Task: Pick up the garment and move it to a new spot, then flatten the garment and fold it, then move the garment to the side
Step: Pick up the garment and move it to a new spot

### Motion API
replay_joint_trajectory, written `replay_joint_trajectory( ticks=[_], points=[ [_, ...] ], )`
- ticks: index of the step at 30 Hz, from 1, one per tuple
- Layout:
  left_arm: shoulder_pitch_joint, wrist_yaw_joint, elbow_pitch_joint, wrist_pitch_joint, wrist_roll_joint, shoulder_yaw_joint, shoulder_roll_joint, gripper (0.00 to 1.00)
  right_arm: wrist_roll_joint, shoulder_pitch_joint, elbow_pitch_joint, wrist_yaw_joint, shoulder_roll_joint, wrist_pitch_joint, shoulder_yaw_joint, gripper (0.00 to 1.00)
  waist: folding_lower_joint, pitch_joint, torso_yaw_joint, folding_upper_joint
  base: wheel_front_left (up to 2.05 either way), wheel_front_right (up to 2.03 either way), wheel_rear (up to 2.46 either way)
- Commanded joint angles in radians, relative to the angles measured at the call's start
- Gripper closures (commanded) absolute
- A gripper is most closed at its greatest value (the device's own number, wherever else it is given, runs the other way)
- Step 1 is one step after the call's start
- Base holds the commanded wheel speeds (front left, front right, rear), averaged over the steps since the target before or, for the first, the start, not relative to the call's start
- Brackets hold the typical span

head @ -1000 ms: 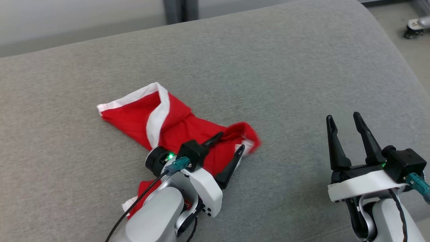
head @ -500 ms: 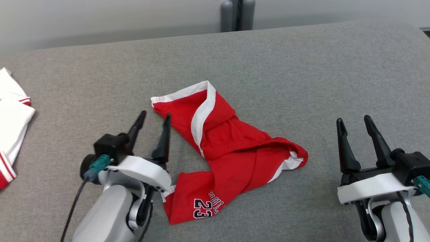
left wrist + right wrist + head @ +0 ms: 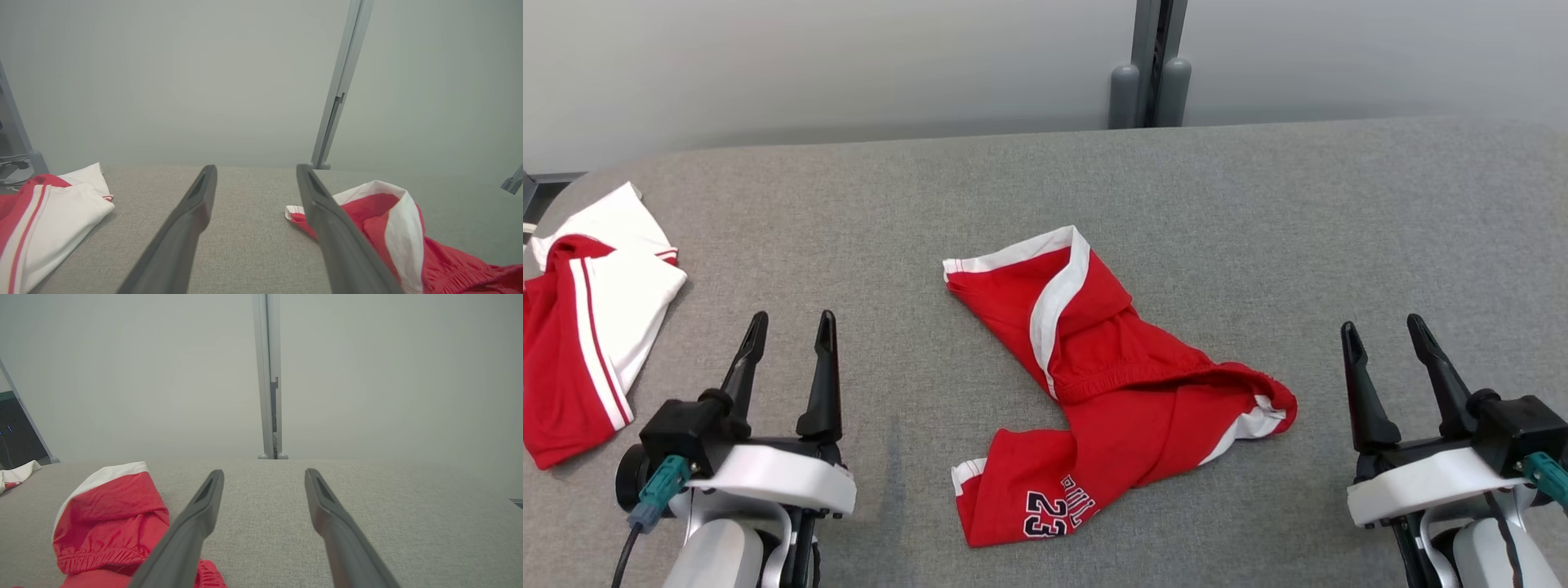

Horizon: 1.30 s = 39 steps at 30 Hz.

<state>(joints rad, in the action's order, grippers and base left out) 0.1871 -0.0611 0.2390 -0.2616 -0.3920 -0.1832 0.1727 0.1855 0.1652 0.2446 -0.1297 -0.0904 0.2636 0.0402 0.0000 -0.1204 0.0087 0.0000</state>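
At the far left edge of the frame lies a second red-and-white garment [image 3: 588, 327]; leave it alone, as it looks like no part of this step. In the lower left, your left gripper [image 3: 793, 315] hovers over the bare grey surface [image 3: 1339, 204], fingers spread wide and holding nothing, apart from the cloth. The garment [image 3: 1111, 384], a pair of red shorts with white trim, sits crumpled in the middle of the frame. One leg runs toward the upper left with its white hem [image 3: 1009, 257] showing. The elastic waistband [image 3: 1131, 382] bunches across the centre, and the leg with the printed number [image 3: 1045, 518] twists down toward the bottom. In the lower right, your right gripper [image 3: 1382, 323] is likewise wide and empty, off to the right of the cloth. The shorts appear set down, so flattening is probably the step in hand. Take the two ends of the waistband, one per gripper, with a firm bite of the elastic, then draw them apart so the legs trail out flat. Come in low, since thin fabric can slip from long fingers. Watch the twisted lower leg, which may need its own tug.
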Motion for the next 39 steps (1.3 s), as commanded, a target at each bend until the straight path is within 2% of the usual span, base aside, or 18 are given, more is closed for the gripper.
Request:
replay_joint_trajectory(
  ticks=[1,11,20,39],
  points=[
    [-0.011,0.004,-0.006,-0.005,0.010,0.009,0.004,0.00,0.003,-0.011,0.004,-0.002,-0.006,0.001,0.001,0.00,0.0000,0.017,0.000,0.0000,0.00,0.00,0.00],
    [-0.123,0.001,-0.005,-0.005,0.103,0.026,0.019,0.00,-0.003,-0.076,0.017,-0.002,-0.013,0.001,0.022,0.00,0.0000,0.097,-0.017,0.0000,0.00,0.00,0.00],
    [-0.177,0.015,0.007,-0.005,0.093,0.038,0.014,0.00,-0.007,-0.120,0.011,-0.002,-0.014,0.001,0.009,0.00,0.0000,0.131,-0.019,0.0000,0.00,0.00,0.00],
    [-0.150,0.030,0.032,-0.005,0.084,0.044,0.008,0.00,-0.008,-0.125,0.012,-0.002,-0.005,0.001,0.007,0.00,0.0000,0.125,-0.011,0.0000,0.00,0.00,0.00]
  ],
)
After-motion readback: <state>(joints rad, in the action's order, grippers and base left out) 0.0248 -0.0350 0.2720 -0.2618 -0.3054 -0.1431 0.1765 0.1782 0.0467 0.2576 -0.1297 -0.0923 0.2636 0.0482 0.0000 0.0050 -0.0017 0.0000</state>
